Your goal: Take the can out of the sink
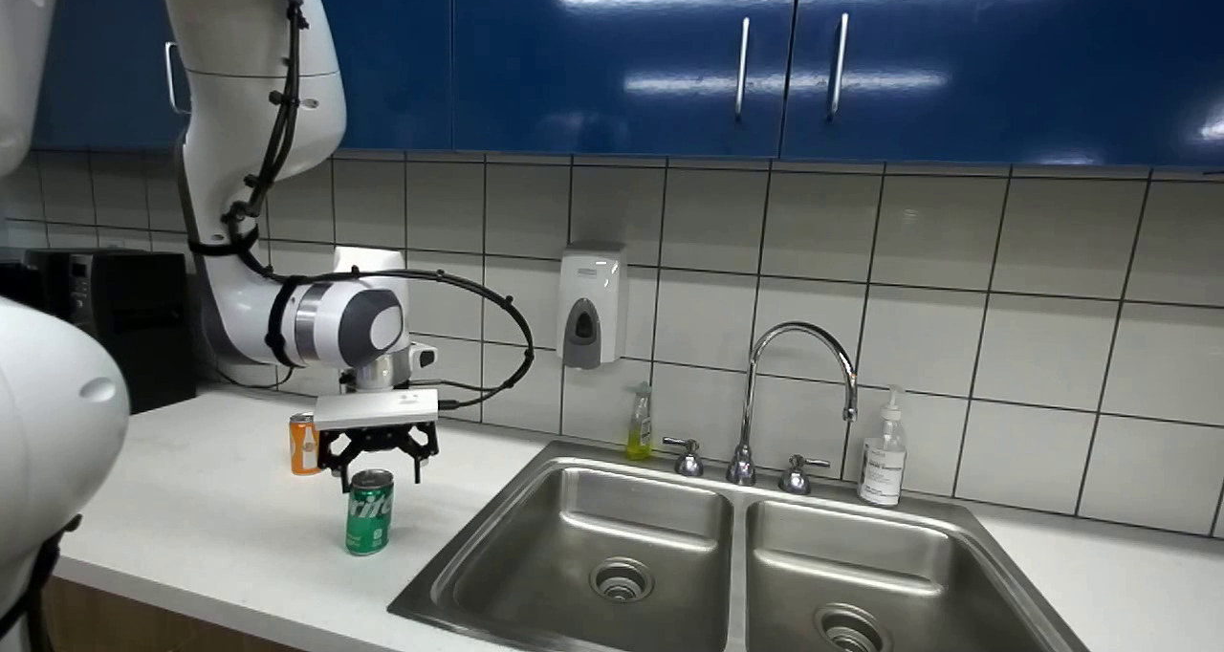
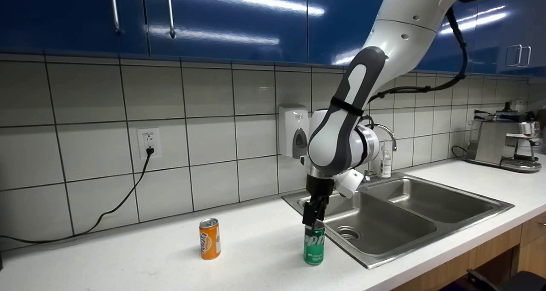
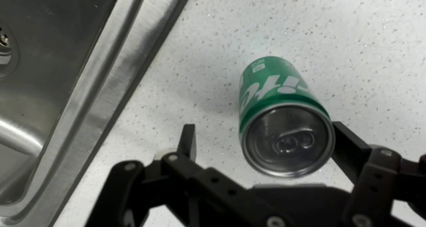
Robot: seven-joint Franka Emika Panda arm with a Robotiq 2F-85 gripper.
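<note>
The green can (image 1: 369, 513) stands upright on the counter beside the sink (image 1: 535, 623), outside the basins. It also shows in an exterior view (image 2: 314, 246) and in the wrist view (image 3: 273, 84), with its silvery top facing the camera. My gripper (image 1: 381, 485) points down just over the can and is open; it also shows in an exterior view (image 2: 311, 228). In the wrist view the gripper (image 3: 262, 124) has its right finger close against the can's rim. Its left finger is well apart from the can. I cannot tell whether the right finger touches the can.
A small orange can (image 1: 304, 445) stands on the counter (image 1: 229, 537) further back. The faucet (image 1: 751, 403) rises behind the basins. A spray bottle (image 1: 640, 423) and a pump bottle (image 1: 883, 461) stand at the sink's back edge. A soap dispenser (image 1: 591, 308) hangs on the wall.
</note>
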